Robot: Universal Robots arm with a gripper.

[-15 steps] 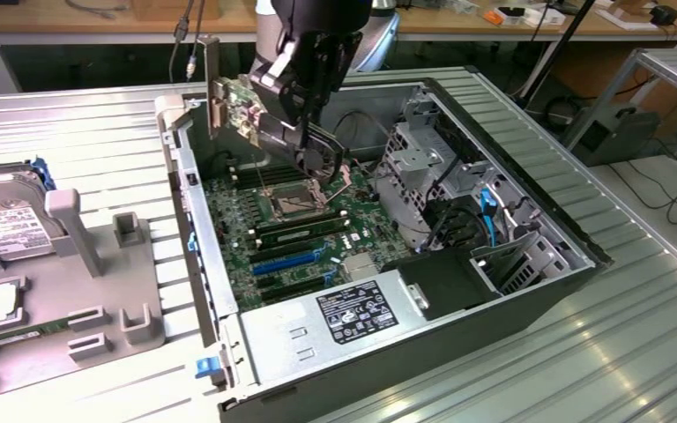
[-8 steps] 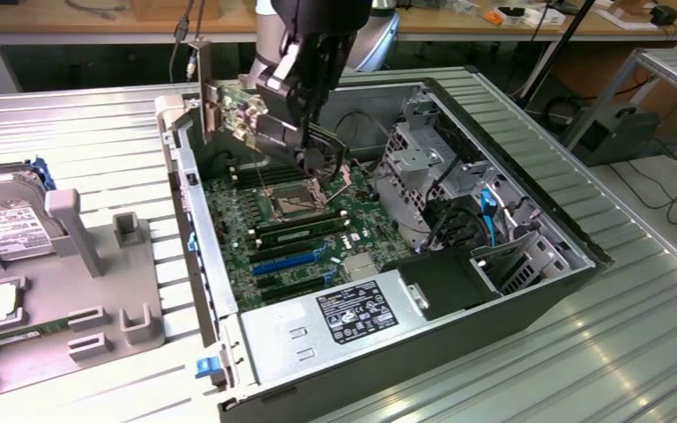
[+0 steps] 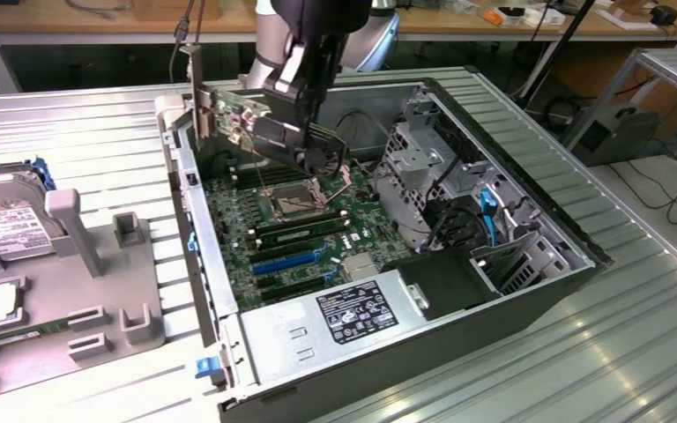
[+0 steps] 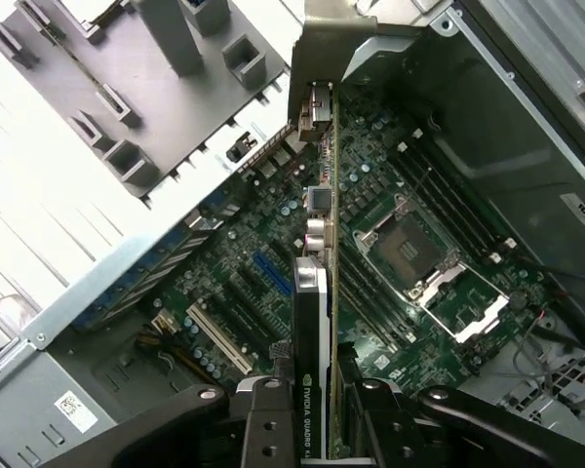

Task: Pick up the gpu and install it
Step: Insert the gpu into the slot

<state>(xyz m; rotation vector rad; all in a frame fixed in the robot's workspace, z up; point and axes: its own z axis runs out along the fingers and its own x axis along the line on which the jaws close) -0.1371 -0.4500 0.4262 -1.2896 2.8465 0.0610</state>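
Observation:
My gripper [image 3: 295,132] is shut on the gpu [image 3: 235,113] and holds it in the air above the open computer case [image 3: 556,207]. The card hangs over the far end of the green motherboard [image 3: 303,220], with its silver bracket [image 3: 193,86] standing by the case's far rim. In the wrist view the gpu [image 4: 310,341] is edge-on, a black cooler with a green board edge, clamped between my gripper [image 4: 317,414] fingers. Below it lie the motherboard [image 4: 224,263], its blue slot [image 4: 271,273] and the processor socket [image 4: 409,249].
A grey parts holder [image 3: 92,264] sits at the exterior view's left with a silver hard drive [image 3: 3,225]. Inside the case are a power supply [image 3: 351,313], a metal drive cage [image 3: 427,154] and loose cables [image 3: 492,220]. The ribbed metal table [image 3: 621,335] surrounds the case.

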